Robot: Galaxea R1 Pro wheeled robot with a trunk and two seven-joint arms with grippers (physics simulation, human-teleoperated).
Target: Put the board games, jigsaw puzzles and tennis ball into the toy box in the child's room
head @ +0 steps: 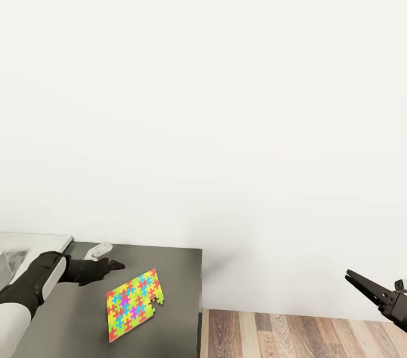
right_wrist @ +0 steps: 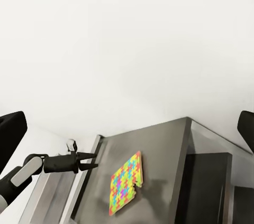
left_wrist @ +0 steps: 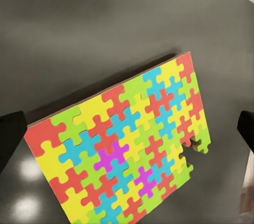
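Multicoloured jigsaw puzzle not yet picked up, lying on the dark grey counter.

One thin square slab of interlocked red, yellow, green, blue and purple pieces, the jigsaw puzzle (head: 134,304), lies flat on the lower dark grey counter (head: 181,279), near its corner by the white wall (head: 226,92). Just beside it, short of its far edge, hovers the left end effector (head: 115,263), fingers spread and gripping nothing. Well apart over the wood-plank floor (head: 294,335), the right end effector (head: 362,286) is likewise released and empty. This puzzle remains to be carried to the toy box.
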